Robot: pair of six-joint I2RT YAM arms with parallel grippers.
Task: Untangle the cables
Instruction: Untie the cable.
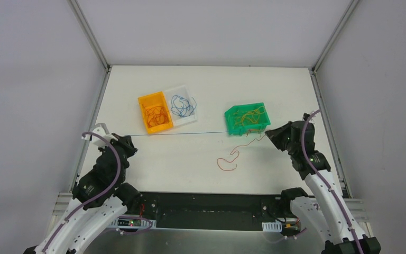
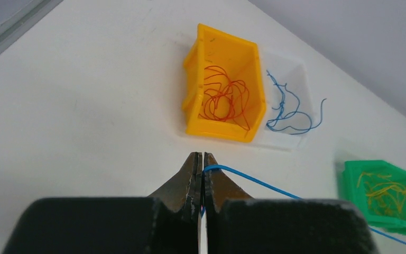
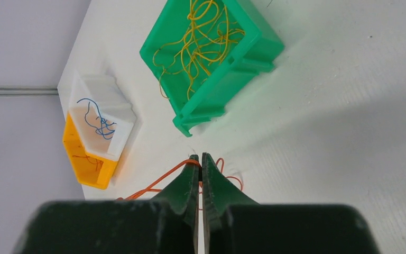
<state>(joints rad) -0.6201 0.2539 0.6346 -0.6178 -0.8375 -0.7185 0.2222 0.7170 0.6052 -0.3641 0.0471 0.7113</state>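
Two strands are held. The left end effector point(image 2: 200, 156) is closed on a blue cable point(image 2: 254, 180) drawn taut across the bench point(image 1: 180, 159) toward the green bin point(image 1: 231, 127); the right end effector point(image 3: 200, 157) is closed on an orange cable point(image 3: 164, 178) trailing in curls near that bin.

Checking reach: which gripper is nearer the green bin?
Right. The right gripper sits just off the green bin's near right corner; the left gripper is far to its left, past the orange bin.
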